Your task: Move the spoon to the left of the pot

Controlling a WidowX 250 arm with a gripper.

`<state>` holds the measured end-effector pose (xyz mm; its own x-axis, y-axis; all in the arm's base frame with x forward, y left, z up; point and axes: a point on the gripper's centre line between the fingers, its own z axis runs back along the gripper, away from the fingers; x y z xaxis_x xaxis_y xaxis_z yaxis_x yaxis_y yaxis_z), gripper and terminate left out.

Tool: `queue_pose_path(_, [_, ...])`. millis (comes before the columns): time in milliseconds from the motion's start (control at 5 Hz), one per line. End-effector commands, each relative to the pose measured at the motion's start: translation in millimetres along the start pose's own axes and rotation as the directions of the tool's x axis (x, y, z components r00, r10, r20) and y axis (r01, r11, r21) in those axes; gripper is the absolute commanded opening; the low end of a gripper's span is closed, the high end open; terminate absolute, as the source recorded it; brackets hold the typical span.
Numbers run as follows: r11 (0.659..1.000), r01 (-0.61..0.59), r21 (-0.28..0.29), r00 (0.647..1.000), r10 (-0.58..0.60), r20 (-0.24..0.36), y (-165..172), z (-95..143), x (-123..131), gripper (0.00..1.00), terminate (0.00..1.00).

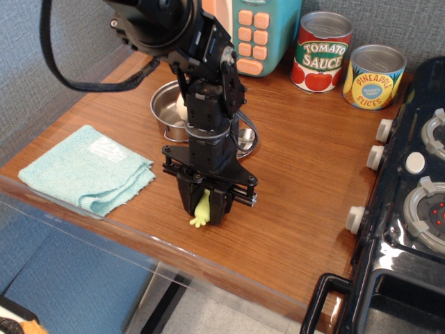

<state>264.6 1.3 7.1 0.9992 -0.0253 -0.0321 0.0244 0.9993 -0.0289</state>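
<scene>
- Landmark: the pot (169, 104), steel, at the back of the wooden surface (306, 181). All places below are given from it.
- Far left of the pot and nearer the front edge: a folded teal cloth (87, 168). The bare strip between cloth and pot is where you want the spoon to end.
- In front of the pot, slightly right: the tool (206, 211), pointing straight down, jaws drawn narrow and clamped on a yellow-green toy, not the spoon. Only the frilled end shows below the jaws; the silver spoon lies separately on the surface, just right of the pot and partly hidden behind the arm.
- Right of the pot, well apart: tomato sauce can (321, 51) and pineapple can (375, 76), both clear of the path; toy stove (410, 209) farther right.
- Risks:
  - The grip sits near the handle's end; the heavier bowl may pivot the spoon or slip it out.
  - A low sweep left could drag the toy into the pot's wire handle and shift the pot.
  - Overshoot would land the toy on the cloth.
</scene>
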Motion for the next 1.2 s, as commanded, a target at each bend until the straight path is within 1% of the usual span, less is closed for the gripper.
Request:
queue_pose_path(0, [0.99, 0.136, -0.03, 0.989, -0.134, 0.065, 8, 56, 4, 0.0, 0.0])
queue_pose_path(200, [0.982, 0.18, -0.055, 0.976, -0.172, 0.133, 29, 96, 5, 0.0, 0.0])
queue_pose_path(400, [0.988, 0.148, -0.051, 0.978, -0.138, 0.156, 53, 117, 6, 0.0, 0.0])
queue_pose_path(600, [0.993, 0.097, -0.069, 0.985, -0.085, 0.151, 76, 122, 9, 0.0, 0.0])
queue_pose_path(800, [0.995, 0.075, -0.065, 0.988, -0.066, 0.138, 98, 123, 14, 0.0, 0.0])
queue_pose_path(1000, [0.997, 0.064, -0.046, 0.993, -0.059, 0.104, 123, 116, 16, 0.0, 0.0])
